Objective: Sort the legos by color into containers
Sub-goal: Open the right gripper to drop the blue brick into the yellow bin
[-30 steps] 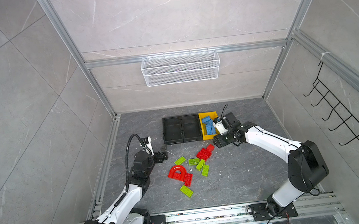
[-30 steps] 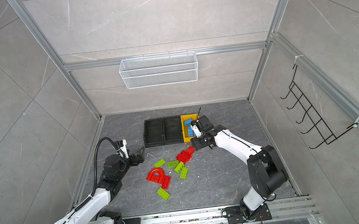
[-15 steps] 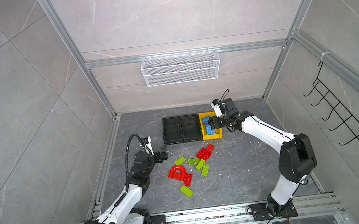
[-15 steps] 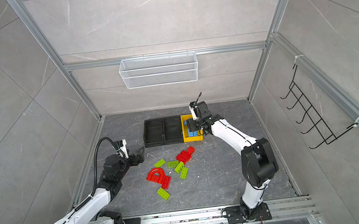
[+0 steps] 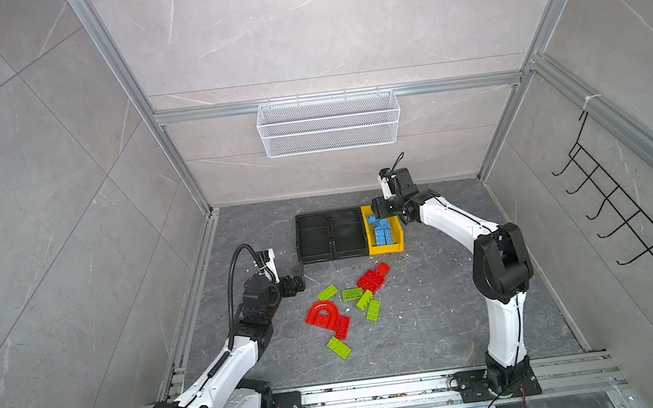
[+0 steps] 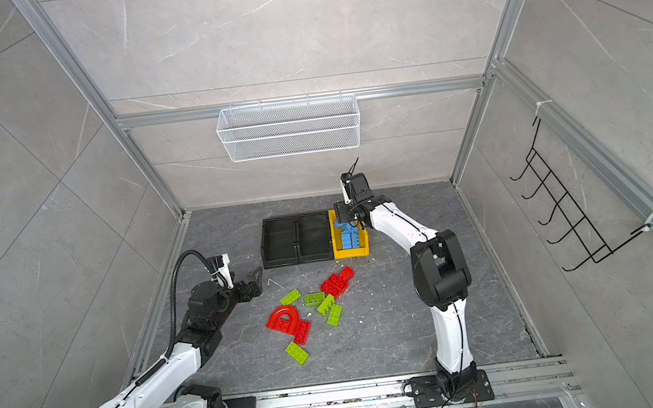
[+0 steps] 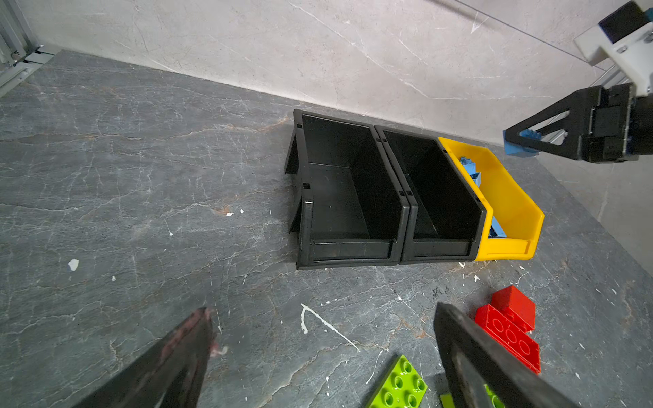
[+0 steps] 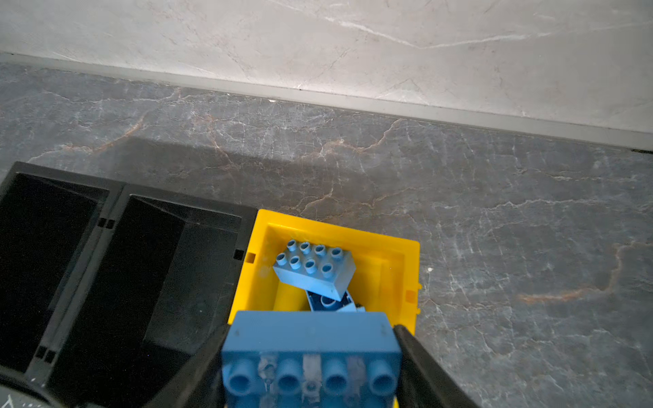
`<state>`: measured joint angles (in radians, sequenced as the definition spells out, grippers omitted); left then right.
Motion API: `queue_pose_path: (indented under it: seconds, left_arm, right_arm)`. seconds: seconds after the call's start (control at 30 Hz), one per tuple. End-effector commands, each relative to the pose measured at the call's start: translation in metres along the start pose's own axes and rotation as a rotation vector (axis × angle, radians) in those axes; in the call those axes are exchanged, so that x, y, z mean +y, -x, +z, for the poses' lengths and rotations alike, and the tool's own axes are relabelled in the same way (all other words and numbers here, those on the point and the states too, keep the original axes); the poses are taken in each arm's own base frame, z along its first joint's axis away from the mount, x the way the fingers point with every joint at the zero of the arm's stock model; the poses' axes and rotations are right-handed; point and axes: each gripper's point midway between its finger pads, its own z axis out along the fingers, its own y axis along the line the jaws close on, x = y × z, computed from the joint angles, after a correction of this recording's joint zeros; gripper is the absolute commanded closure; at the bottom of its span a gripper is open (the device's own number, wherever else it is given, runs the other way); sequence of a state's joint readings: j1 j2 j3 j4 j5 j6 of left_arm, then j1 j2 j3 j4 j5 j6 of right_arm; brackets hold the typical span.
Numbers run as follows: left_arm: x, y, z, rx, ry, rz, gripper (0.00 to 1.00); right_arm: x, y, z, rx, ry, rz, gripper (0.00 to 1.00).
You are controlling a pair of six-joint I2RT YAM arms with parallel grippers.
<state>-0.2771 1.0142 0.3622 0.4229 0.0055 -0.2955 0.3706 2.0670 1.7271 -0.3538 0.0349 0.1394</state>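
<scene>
Right gripper (image 5: pixel 380 208) clamps a blue brick (image 8: pixel 311 339) above the back of the yellow bin (image 5: pixel 386 248), where other blue bricks (image 5: pixel 382 234) lie. Left gripper (image 5: pixel 298 272) hangs with jaws wide apart, holding nothing, over the dark veined floor (image 5: pixel 434 318), which is speckled with white chips. Red and green legos (image 5: pixel 352 294) lie scattered in front of two black bins (image 5: pixel 333 255). Pale tiled walls all round, and a wire basket (image 5: pixel 328 123) on the back one.

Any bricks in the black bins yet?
No, both black bins show bare floors; blue bricks sit only in the yellow bin.
</scene>
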Motion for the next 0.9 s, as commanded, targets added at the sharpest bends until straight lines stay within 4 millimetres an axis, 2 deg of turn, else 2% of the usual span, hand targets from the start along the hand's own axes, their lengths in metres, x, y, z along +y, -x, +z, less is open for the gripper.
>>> queue_pose_path:
  seconds: [0.0,0.27,0.47,0.57,0.73,0.87]
  left_arm:
    - [-0.006,0.018,-0.002,-0.058,-0.015,0.018,0.0]
    - [-0.005,0.018,-0.002,-0.056,-0.013,0.02,0.0]
    - [-0.006,0.018,-0.002,-0.058,-0.014,0.019,0.0]
    - [-0.006,0.019,-0.002,-0.058,-0.016,0.019,0.0]
    - [-0.006,0.017,-0.001,-0.053,-0.016,0.018,0.0]
    - [-0.007,0.018,-0.002,-0.056,-0.018,0.016,0.0]
  right_arm:
    - [-0.004,0.003,0.01,0.002,-0.022,0.01,0.3]
    - [-0.011,-0.007,0.026,0.036,-0.053,0.003,0.27]
    - [-0.01,-0.012,0.029,0.06,-0.048,-0.001,0.22]
    - [-0.007,-0.006,0.016,0.041,-0.026,-0.003,0.21]
    - [-0.003,0.006,-0.021,-0.008,-0.001,-0.002,0.21]
    - [0.012,-0.011,-0.05,-0.004,0.098,0.047,0.23]
